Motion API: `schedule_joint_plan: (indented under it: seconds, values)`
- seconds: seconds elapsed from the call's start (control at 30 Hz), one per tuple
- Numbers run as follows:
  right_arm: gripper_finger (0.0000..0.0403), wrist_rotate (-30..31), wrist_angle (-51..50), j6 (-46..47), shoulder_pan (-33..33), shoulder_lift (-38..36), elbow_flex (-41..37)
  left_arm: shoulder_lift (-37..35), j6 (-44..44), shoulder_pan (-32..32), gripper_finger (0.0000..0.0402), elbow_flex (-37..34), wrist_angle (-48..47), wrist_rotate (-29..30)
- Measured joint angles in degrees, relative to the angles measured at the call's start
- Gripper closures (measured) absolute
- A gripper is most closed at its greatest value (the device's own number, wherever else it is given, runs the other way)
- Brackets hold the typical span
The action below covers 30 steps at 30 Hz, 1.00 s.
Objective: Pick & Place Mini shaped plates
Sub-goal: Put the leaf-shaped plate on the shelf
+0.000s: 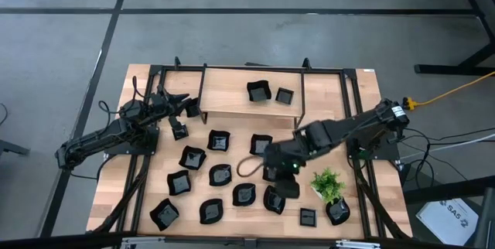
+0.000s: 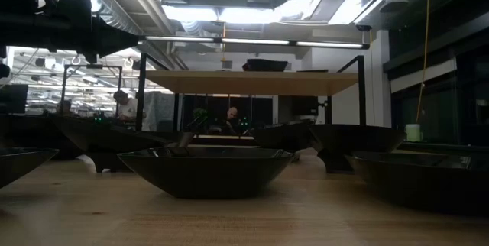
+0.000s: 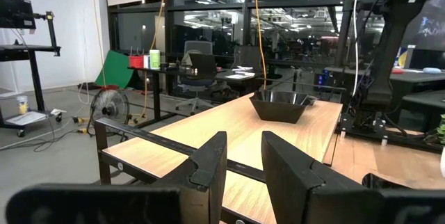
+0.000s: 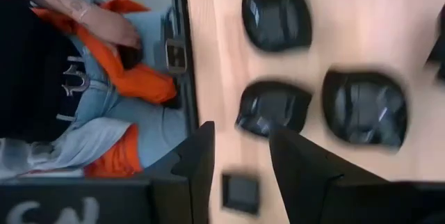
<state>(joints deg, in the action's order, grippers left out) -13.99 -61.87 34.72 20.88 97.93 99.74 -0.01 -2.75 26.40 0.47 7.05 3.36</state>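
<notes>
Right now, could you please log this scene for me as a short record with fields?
surface: wooden table with a raised shelf
on shelf: two mini shaped plates
on table: about a dozen more black plates, one potted plant
left gripper: open, empty, by the shelf's left end
right gripper: open, empty, above the table plates
person: at the table's edge

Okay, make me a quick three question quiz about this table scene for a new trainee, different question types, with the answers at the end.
1. True or false: two small glossy black dishes sit on the raised wooden shelf.
2. Multiple choice: the small green potted plant stands nearest to A) the left gripper, B) the right gripper, C) the shelf.
3. Fill in: the fingers of the right gripper are ____ above the plates.

Key: 1 true; 2 B; 3 open.
</notes>
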Motion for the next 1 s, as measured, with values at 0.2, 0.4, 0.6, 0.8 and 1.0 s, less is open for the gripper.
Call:
schedule_joint_plan:
  seconds: [0.2,0.4,0.6,0.8,1.0]
  values:
    - [0.0265,4.54,-4.69,11.79,5.95,0.00,0.00,0.00,-0.02,0.02,0.0315,0.00,0.00,0.00]
    - [0.0265,11.29,-6.83,20.42,11.59,0.00,0.00,0.00,0.00,0.00,0.0315,-0.02,0.00,0.02]
    - [0.0265,16.66,-6.83,25.69,15.90,0.00,0.00,0.00,-0.02,0.02,0.0315,0.00,0.00,0.02]
    - [0.0265,19.04,-6.83,32.13,19.57,0.00,0.00,0.00,0.00,0.00,0.0315,0.00,0.00,0.02]
    - [0.0265,20.45,-7.21,37.91,22.82,0.02,0.00,0.00,-0.02,0.01,0.0315,0.00,0.00,0.00]
